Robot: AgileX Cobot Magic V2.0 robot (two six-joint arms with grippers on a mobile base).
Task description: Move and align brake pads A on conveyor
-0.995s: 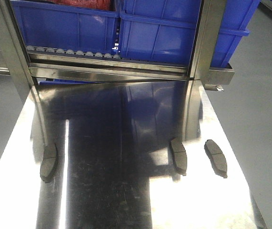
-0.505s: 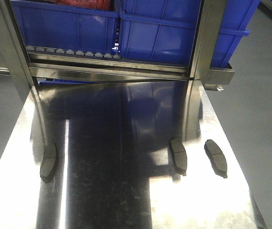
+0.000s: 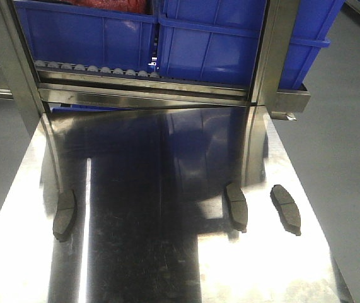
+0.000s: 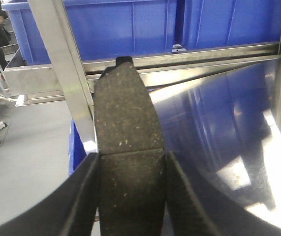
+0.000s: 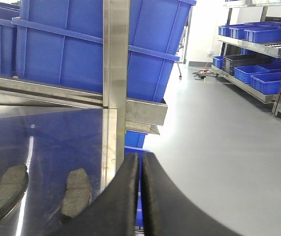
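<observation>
Pads on table: three flat, curved, gritty grey-brown oblongs, each with a centre groove. The left pad [image 3: 65,214] is at lower left, the middle pad [image 3: 236,206] and right pad [image 3: 286,209] at lower right.
Table: mirror-bright steel table [image 3: 154,265].
Fourth pad [image 4: 125,123]: centre frame, pinched by the left gripper [image 4: 130,169].
Right gripper [image 5: 140,169]: pressed together, holding nothing.
Upper frame: blue plastic bins [image 3: 217,44].
</observation>
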